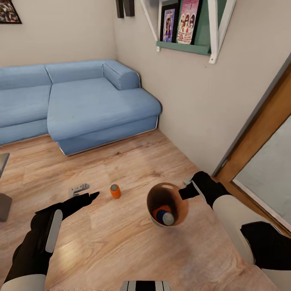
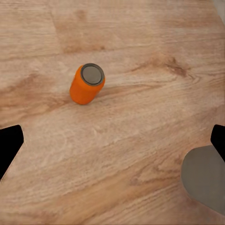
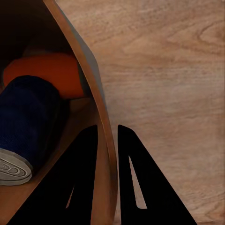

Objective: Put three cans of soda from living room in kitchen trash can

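One orange can of soda (image 1: 115, 191) stands upright on the wood floor of the living room, seen from above in the left wrist view (image 2: 86, 83). My left gripper (image 1: 88, 198) hovers just left of it, open, with its fingers spread wide (image 2: 117, 136) and nothing between them. The tash can (image 1: 180, 196) sits tilted to the right of that can. My right gripper (image 1: 189, 191) is shut on its rim (image 3: 107, 127), one finger inside the wall (image 3: 99, 105) and one outside. Inside lie an orange can (image 1: 161, 210) (image 3: 47, 72) and a dark blue can (image 1: 166, 218) (image 3: 28, 117).
A blue corner sofa (image 1: 81, 105) fills the back left. A wall with a picture shelf (image 1: 186, 24) runs along the right, ending in a wood-framed glass door (image 1: 262, 141). A small grey object (image 1: 79, 188) lies on the floor by my left gripper. A grey table edge (image 1: 4, 202) shows at far left.
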